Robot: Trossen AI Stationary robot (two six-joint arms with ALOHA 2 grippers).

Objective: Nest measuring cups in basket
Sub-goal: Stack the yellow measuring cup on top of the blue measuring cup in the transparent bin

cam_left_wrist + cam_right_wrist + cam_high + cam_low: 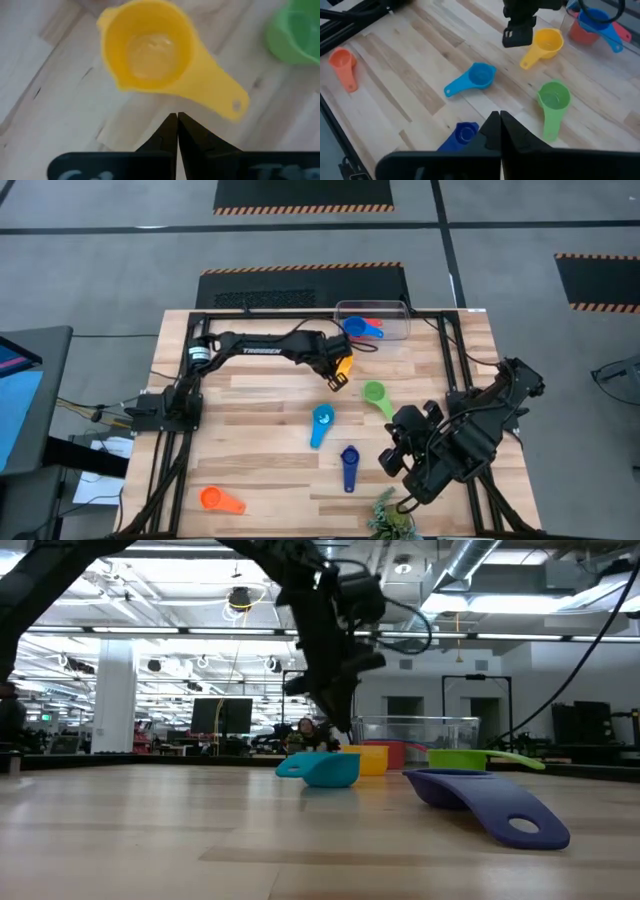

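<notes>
A yellow measuring cup (pixel 345 364) lies on the table, bowl up, with its handle (pixel 220 97) toward my left gripper (pixel 336 378). That gripper is shut and points down just beside the handle. The clear basket (pixel 372 320) at the far edge holds a blue cup (pixel 594 20) and a red cup (pixel 580 33). A green cup (pixel 375 393), a light blue cup (pixel 322 423), a dark blue cup (pixel 349 465) and an orange cup (pixel 220 500) lie on the table. My right gripper (pixel 388 460) is shut and empty above the table's near right. My left gripper's shut fingertips (pixel 177 122) come from above and stand close to the yellow cup's handle (pixel 220 97). I cannot tell whether they touch it. The cup rests on the table.
A green leafy object (pixel 385 510) lies at the near edge by my right arm. The black frame rail (pixel 300 313) runs along the far edge beside the basket. Bare wood shows at the table's left half.
</notes>
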